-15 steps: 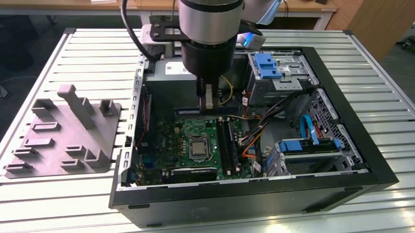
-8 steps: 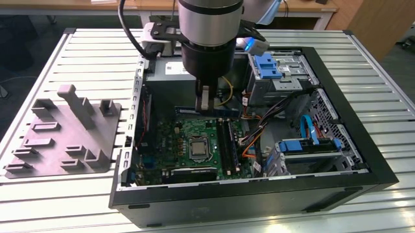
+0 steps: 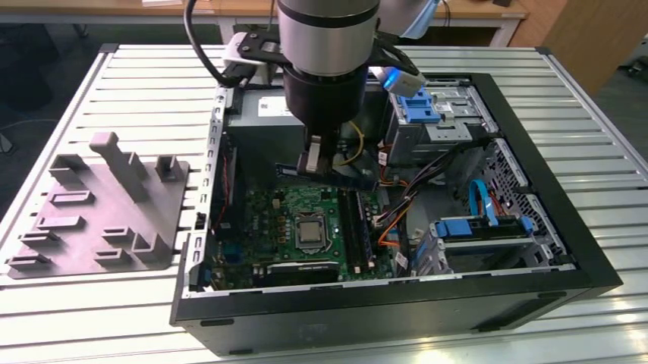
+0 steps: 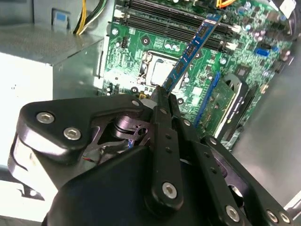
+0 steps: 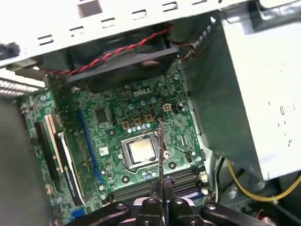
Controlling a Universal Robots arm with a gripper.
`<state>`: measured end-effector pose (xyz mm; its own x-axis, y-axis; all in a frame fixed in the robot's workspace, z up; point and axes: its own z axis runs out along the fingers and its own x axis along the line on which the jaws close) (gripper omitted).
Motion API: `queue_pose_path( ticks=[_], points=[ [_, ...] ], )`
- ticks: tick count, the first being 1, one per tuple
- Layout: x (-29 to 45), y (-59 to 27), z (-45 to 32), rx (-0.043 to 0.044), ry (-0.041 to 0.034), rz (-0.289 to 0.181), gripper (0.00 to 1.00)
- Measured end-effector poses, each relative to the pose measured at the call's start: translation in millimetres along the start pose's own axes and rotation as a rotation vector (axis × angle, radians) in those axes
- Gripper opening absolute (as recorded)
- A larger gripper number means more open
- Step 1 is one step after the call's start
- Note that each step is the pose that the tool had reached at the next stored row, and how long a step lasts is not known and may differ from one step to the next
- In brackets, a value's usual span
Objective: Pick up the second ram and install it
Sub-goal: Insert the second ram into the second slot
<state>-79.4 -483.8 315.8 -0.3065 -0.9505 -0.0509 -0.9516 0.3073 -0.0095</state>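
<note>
Black fingers of the gripper are shut tight near the middle of the second ram, which is judged thin, light, stiff and easily snapped.

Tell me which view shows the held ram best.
The second wrist view: the ram shows its broad face and length plainly. In the exterior view it is a dark strip under the arm; in the first wrist view, a thin edge.
</note>
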Motion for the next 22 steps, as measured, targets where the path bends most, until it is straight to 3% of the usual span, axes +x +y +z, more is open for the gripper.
queue_pose_path(
  ticks=[22],
  points=[
    [0.5, 0.1, 9.2, 0.0204, 0.0038, 0.401, 0.13]
  ],
)
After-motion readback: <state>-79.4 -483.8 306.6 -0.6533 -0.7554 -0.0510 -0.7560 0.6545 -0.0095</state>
